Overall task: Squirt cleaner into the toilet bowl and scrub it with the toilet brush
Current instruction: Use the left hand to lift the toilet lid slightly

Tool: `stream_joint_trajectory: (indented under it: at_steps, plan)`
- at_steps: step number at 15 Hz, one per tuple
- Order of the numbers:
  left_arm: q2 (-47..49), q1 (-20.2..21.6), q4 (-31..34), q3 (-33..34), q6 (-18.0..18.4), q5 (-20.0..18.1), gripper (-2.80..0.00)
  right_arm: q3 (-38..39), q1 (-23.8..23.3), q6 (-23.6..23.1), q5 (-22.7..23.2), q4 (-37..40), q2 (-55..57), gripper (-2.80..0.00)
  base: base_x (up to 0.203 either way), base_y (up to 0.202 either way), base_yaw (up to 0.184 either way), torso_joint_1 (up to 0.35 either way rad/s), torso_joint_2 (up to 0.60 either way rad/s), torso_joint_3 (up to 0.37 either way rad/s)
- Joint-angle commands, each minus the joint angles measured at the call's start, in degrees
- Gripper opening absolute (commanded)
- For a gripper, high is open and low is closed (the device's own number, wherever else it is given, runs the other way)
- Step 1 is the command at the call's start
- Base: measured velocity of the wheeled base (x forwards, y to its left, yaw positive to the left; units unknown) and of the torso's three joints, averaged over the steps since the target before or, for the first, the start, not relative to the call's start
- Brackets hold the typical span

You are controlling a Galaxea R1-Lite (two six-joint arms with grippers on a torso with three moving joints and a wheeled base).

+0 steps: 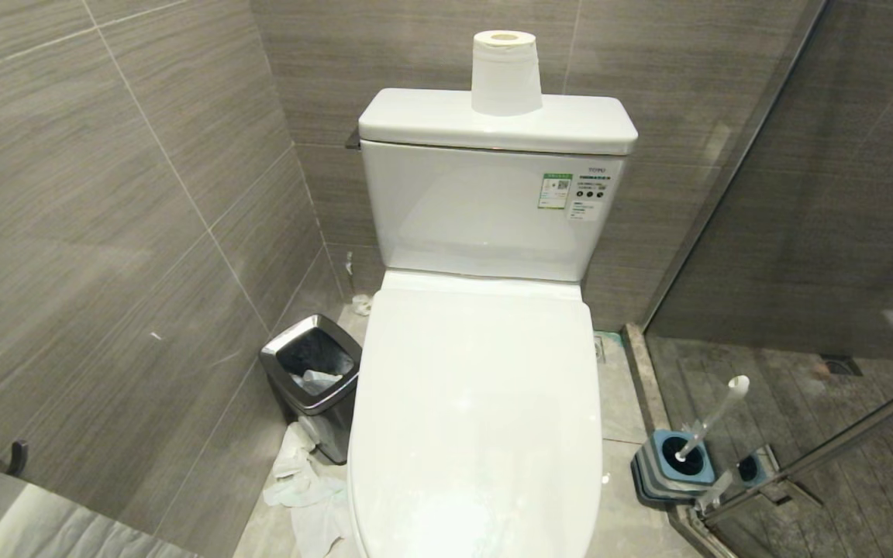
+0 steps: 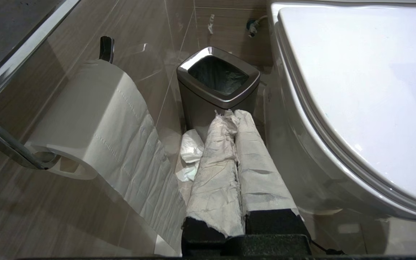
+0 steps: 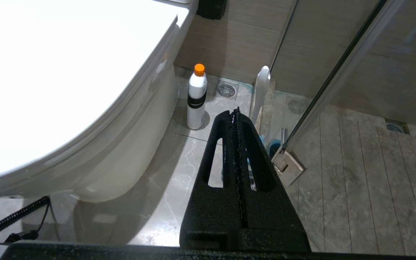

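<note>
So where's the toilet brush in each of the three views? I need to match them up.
Head view: toilet brush at lower right, leaning in its blue-grey holder on the floor beside the glass partition.
Left wrist view: not in it.
Right wrist view: its white handle rises just beyond the shut right gripper, right of the cleaner.
Shared landmark: the closed toilet lid, in all three.

Left end effector (image 2: 235,119) and right end effector (image 3: 235,115) both hang low with fingers pressed together.
</note>
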Motion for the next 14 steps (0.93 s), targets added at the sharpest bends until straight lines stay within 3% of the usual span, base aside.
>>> stream_joint_trajectory:
  at_steps: [1, 14]
  plan:
    - [0.1, 0.0, 0.0, 0.4, 0.0, 0.0, -2.80, 0.7, 0.0, 0.0, 0.0, 0.0, 0.0, -2.80, 0.000, 0.000, 0.000, 0.000, 0.00, 0.000]
    - [0.1, 0.0, 0.0, 0.4, 0.0, 0.0, -2.80, 0.7, 0.0, 0.0, 0.0, 0.0, 0.0, -2.80, 0.000, 0.000, 0.000, 0.000, 0.00, 0.000]
